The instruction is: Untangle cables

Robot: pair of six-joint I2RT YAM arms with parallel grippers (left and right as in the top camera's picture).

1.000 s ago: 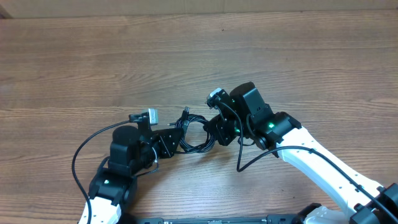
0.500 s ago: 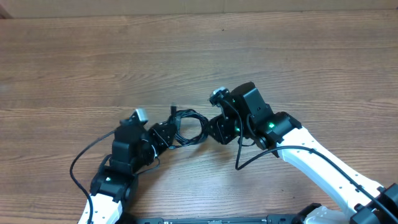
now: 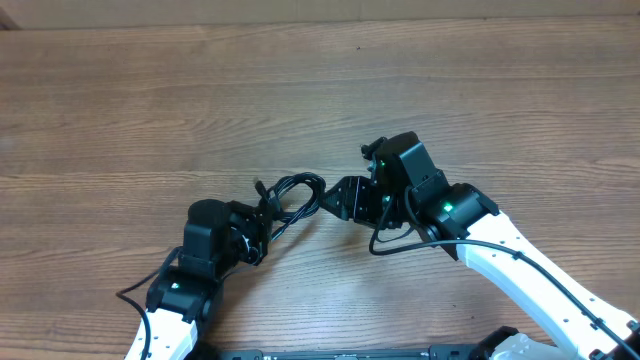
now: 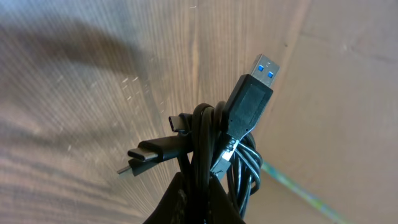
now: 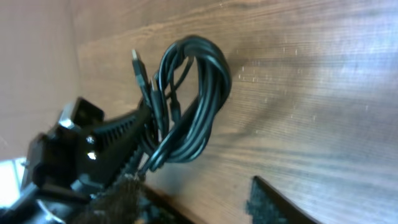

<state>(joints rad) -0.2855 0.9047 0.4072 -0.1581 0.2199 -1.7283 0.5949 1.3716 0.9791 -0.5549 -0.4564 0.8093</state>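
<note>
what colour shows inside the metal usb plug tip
Blue, on the USB plug; clearest in the left wrist view.

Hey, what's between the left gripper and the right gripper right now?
The looped bundle of black cables, clamped in the left gripper at one end, its far loop close to the open right gripper. The overhead view shows it.

Lab tabletop point(image 3: 480, 90) with robot arms point(image 3: 530, 260)
</note>
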